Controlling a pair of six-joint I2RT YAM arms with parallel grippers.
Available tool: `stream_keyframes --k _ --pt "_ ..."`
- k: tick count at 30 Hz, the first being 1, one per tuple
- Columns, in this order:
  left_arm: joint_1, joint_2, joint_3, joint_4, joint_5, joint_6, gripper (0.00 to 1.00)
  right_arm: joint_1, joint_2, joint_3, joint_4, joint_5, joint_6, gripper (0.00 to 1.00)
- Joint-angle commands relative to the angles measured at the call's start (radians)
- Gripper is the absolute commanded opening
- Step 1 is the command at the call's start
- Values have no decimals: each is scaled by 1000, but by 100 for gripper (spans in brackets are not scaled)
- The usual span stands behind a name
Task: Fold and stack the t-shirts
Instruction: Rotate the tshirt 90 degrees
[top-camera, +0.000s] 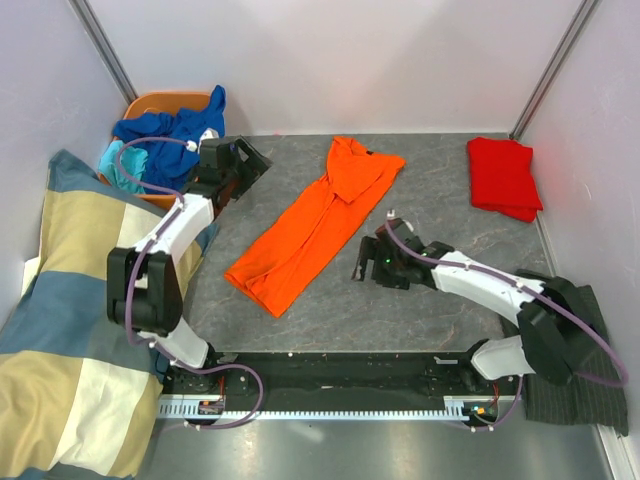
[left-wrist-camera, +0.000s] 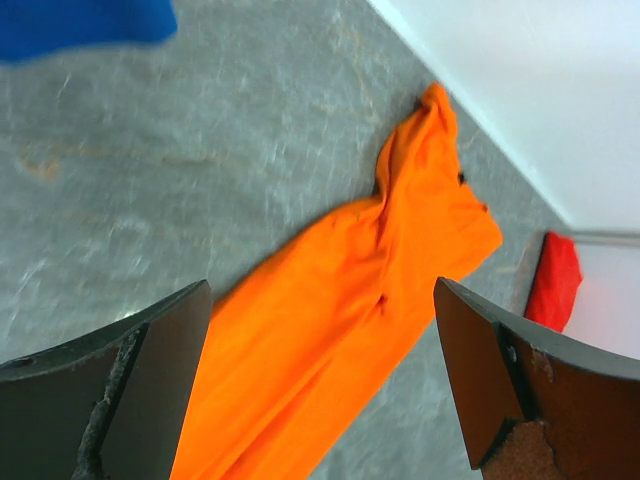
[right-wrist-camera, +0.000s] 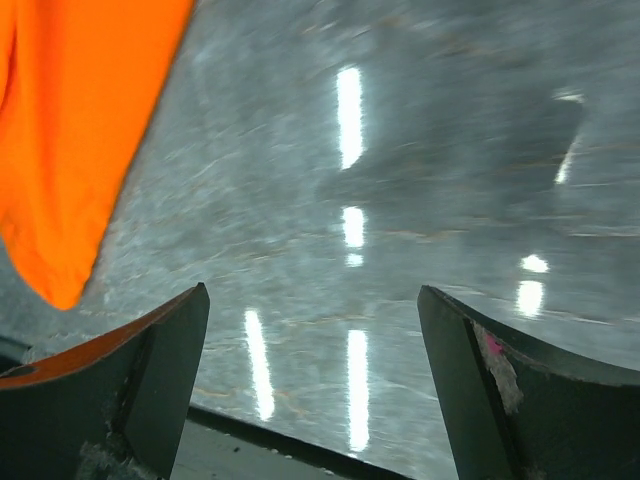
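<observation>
Table (top-camera: 440, 300), grey slate surface. Orange t-shirt (top-camera: 310, 225) lies flat on it as a narrow strip between the two arms. Its long axis runs diagonally, hem end at near-left and collar end at far-right. Red t-shirt (top-camera: 503, 175) is folded, well beyond the right gripper (top-camera: 362, 262) toward the far right corner. Blue t-shirt (top-camera: 165, 128) is heaped in the basket (top-camera: 150, 100) just behind the left gripper (top-camera: 248, 168). Left gripper has its jaws wide apart and holds nothing; the orange strip is ahead of it and to its right, collar half nearest. Right gripper is also spread wide and empty; the strip's long edge is just to its left, hem corner at the upper left of its wrist view. Judgement: the right arm sits slightly nearer and suits the hem end, while the left suits the collar end.
</observation>
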Motion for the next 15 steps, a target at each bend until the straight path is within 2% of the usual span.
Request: stream_keyframes --k 1,9,15 --pt "-10 -120 -113 3 -24 90 100 108 70 53 125 21 119 94" --pt "-11 -295 -236 -18 22 130 100 254 272 156 196 40 196 94" --pt "-11 -426 -293 -93 -17 185 100 312 445 283 213 23 216 93"
